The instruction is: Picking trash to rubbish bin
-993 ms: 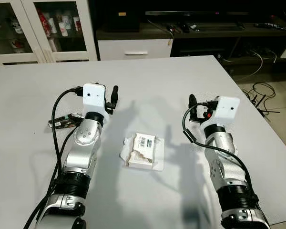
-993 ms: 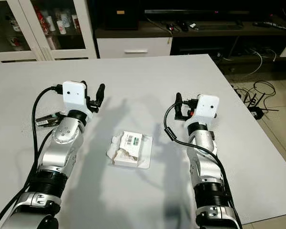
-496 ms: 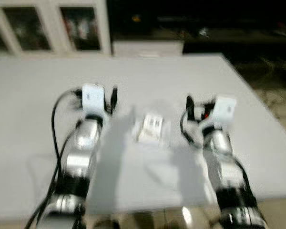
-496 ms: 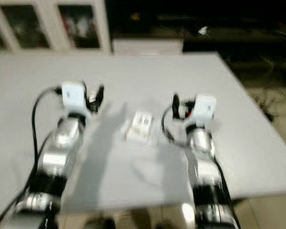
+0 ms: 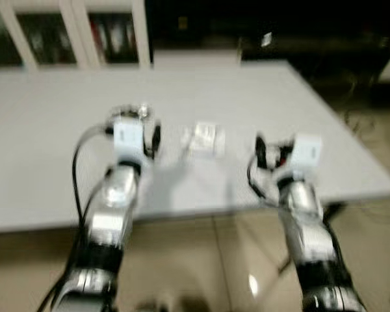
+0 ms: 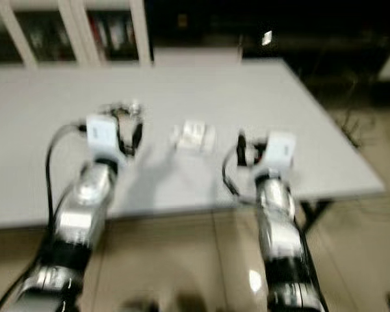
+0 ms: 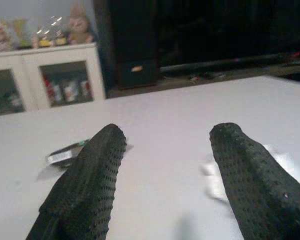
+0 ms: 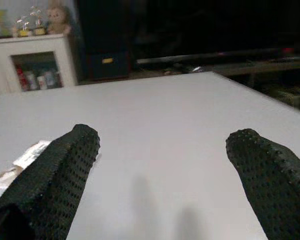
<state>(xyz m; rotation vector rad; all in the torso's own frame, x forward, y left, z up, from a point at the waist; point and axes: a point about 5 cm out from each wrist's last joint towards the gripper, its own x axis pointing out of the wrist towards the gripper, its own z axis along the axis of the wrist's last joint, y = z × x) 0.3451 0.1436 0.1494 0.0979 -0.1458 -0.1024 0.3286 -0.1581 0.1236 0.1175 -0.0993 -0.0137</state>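
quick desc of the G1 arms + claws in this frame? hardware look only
Both arms are silver metal with black ribbed bands. A white boxy wrist module tops each, with a looping black cable. The left claw and right claw each have two long black fingers with dimpled, rounded pads.

A broad white table (image 5: 52, 117) carries the things, its near edge showing above a beige tiled floor (image 5: 208, 260). A crumpled white packet (image 5: 205, 138) lies near the table's middle. To its left lies a small dark wrapper (image 7: 65, 154), blurred.
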